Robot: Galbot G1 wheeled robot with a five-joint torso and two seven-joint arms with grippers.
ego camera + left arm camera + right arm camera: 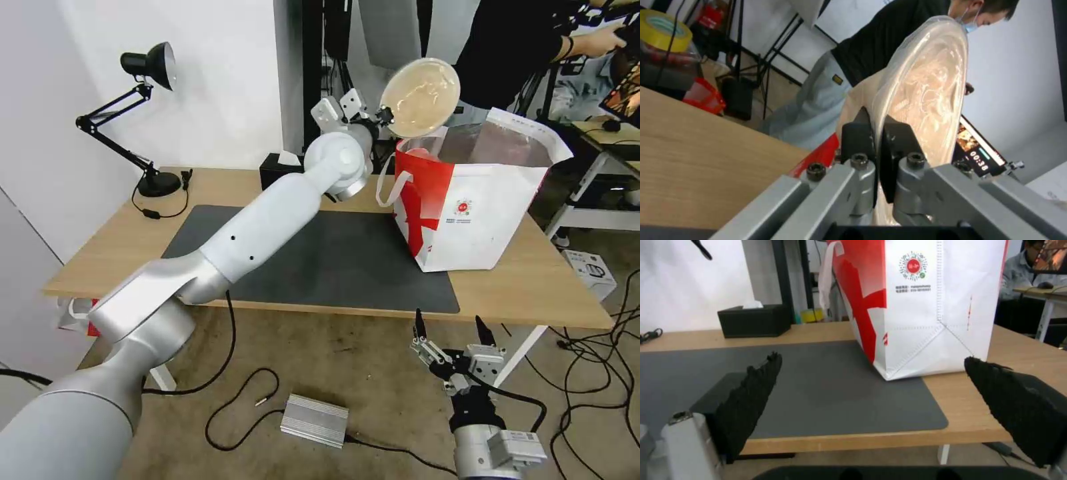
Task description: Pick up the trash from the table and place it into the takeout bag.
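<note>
Nearest the head camera, the left arm (220, 253) is raised over the table (100, 253); the takeout bag (480, 220) stands open; the beige bowl (420, 97) is clamped in the left tool (878, 146) above it, unreleased; the right tool (455, 333) hangs spread below the table edge.

I see the beige paper-like bowl (420, 97) raised in the air, tipped on edge with its glossy hollow facing me, above the far left rim of the takeout bag (477, 217); the bag stands upright and open on the table (533, 293), right side, one corner on the dark mat; white front, round logo, red left panel, foil lining, loop handle hanging.
</note>
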